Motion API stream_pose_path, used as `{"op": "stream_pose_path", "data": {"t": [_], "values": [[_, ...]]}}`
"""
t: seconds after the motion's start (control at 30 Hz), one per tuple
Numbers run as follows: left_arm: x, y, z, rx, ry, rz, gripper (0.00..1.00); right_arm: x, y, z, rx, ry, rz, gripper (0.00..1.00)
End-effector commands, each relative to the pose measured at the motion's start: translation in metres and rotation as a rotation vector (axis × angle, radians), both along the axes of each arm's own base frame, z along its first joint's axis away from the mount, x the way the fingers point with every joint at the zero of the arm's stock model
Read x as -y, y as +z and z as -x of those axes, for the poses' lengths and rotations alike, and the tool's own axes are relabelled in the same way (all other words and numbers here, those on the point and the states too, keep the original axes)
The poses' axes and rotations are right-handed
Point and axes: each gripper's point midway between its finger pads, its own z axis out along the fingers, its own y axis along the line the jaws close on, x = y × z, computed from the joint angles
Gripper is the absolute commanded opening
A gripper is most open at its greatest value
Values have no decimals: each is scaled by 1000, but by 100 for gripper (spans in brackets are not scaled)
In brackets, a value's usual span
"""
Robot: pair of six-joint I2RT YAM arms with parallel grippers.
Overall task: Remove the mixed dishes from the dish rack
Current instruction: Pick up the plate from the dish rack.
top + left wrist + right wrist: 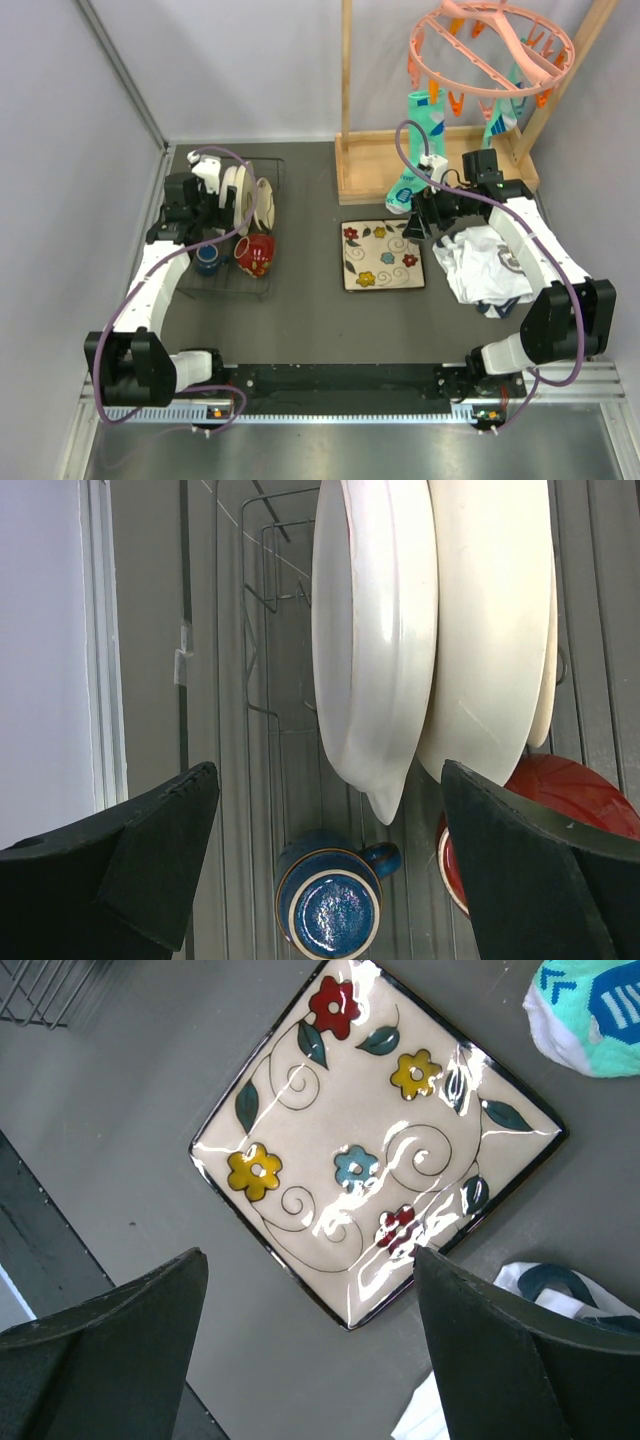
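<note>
The black wire dish rack [240, 288] sits at the left. Large cream dishes [243, 196] stand on edge in it, with a dark blue mug [208, 260] and a red patterned mug [255, 253] in front of them. My left gripper [222, 212] hangs open over the rack. In the left wrist view its fingers [160, 850] flank the lower edge of the cream dishes [375, 630], above the blue mug [328, 905] and beside the red mug [565, 790]. The square cream floral plate [381, 255] lies flat on the table. My right gripper [310, 1255] is open above the floral plate, holding nothing.
A wooden frame [345, 120] with a pink peg hanger [490, 45] and turquoise socks [418, 150] stands at the back right. A crumpled white cloth [485, 262] lies right of the floral plate. Grey walls close off the left and back.
</note>
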Motion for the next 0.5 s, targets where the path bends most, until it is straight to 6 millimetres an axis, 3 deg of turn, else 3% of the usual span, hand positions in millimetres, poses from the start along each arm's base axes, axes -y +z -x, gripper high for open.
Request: {"op": "stream_pose_path", "data": {"t": [0.0, 0.47], "values": [[-4, 3, -10, 45, 9, -17, 96, -6, 16, 0, 56, 19, -31, 83], [-6, -10, -18, 59, 7, -36, 95, -6, 12, 0, 44, 20, -28, 84]]}}
